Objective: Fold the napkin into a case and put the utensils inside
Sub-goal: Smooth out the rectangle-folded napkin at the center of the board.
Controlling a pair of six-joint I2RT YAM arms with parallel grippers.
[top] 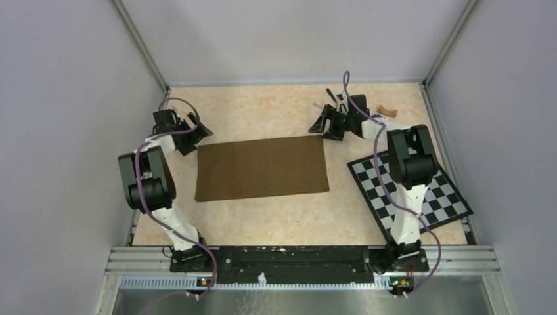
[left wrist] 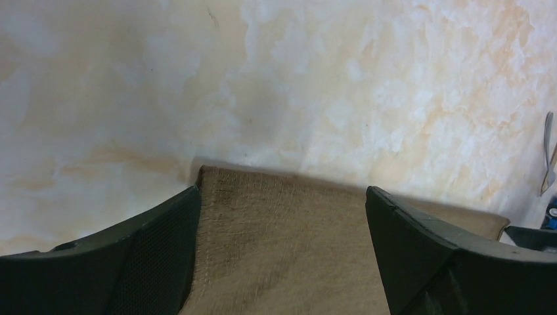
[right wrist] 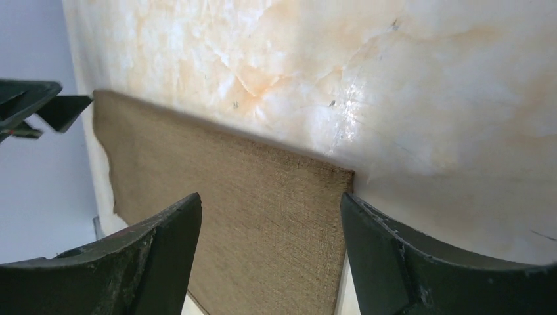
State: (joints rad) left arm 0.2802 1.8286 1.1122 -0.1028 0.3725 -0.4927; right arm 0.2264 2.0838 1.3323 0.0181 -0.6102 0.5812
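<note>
The dark brown napkin (top: 261, 168) lies flat on the table as a wide rectangle. My left gripper (top: 197, 134) hovers open at its far left corner; the left wrist view shows the cloth (left wrist: 282, 256) between the spread jaws (left wrist: 282, 197), with nothing held. My right gripper (top: 323, 126) stands open at the far right corner, and in the right wrist view that corner (right wrist: 276, 210) sits between its jaws (right wrist: 270, 200), ungripped. A silver fork (left wrist: 548, 151) shows at the right edge of the left wrist view. A slim dark piece, perhaps the knife (top: 332, 94), pokes out behind the right wrist.
A black-and-white checkered board (top: 446, 197) lies at the right under the right arm. A small orange-brown object (top: 389, 111) rests near the far right corner. A bit of blue (left wrist: 552, 213) shows below the fork. Metal frame rails border the tabletop.
</note>
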